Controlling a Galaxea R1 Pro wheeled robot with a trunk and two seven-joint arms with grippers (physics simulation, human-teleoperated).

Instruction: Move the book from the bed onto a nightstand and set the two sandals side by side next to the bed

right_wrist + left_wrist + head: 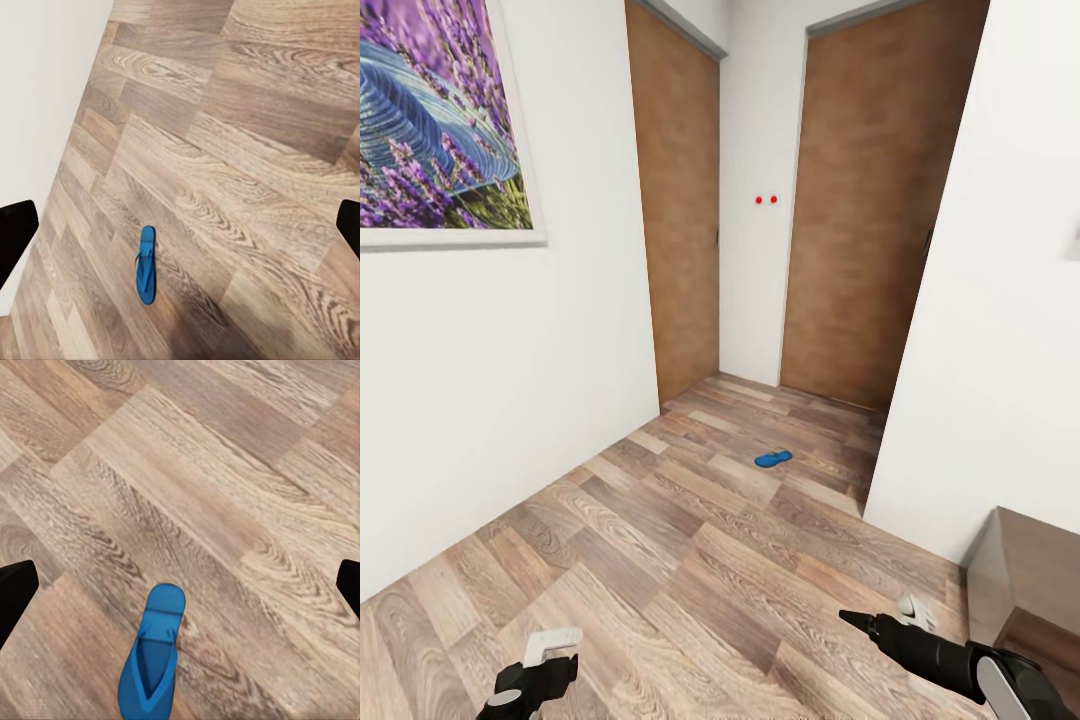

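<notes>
While the robot stands on the wood-plank floor [690, 560] of a short passage, one blue sandal [773, 459] lies flat out ahead, and everything else is best placed from it. To the left of the sandal runs a white wall bearing a framed lavender picture [440, 120]; beyond the sandal stand two brown doors [675, 200]; to its right a white wall corner juts in, and nearer the robot than that corner sits part of a dark-brown cabinet [1030, 570], possibly a nightstand.

The left hand [550, 650] hangs low, well short of the sandal, fingers spread and carrying nothing. In the left wrist view a second, nearer sandal [154, 656] lies below the left hand [15, 592], strap up. The right hand [880, 615] is likewise released and empty, also well short of the sandal; its wrist view shows the second sandal [145, 264], smaller.

The step in hand looks like the reach for the nearer sandal. To do it well, I would leave the base where it is, lower the trunk, keep the left hand centred over the sandal's length, and pinch across the narrow sole or under the strap rather than along it.
</notes>
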